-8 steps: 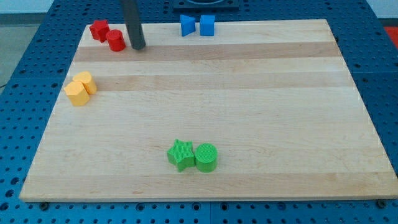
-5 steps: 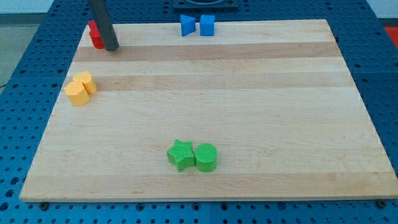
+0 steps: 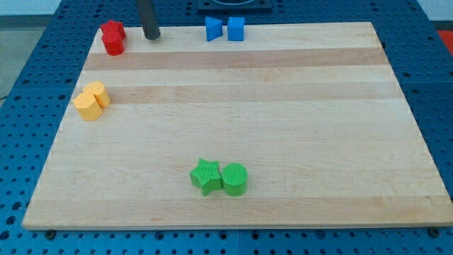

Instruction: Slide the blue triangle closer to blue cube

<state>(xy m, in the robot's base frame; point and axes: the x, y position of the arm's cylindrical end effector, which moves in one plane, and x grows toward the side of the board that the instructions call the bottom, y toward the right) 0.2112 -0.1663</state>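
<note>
- The rod ends in my tip [image 3: 152,37]; no pincer shows, so its state can't be told.
- The tip sits near the surface's [image 3: 283,127] top edge, between the red blocks [image 3: 112,38] and the blue pair.
- The blue triangle [image 3: 213,29] is just left of the blue cube [image 3: 236,29].

A plain, dark grey round rod ends at my tip [image 3: 152,36].

Tool's tip [image 3: 153,37] at board's top edge, between red blocks [image 3: 112,38] and blue triangle [image 3: 213,29]
</note>
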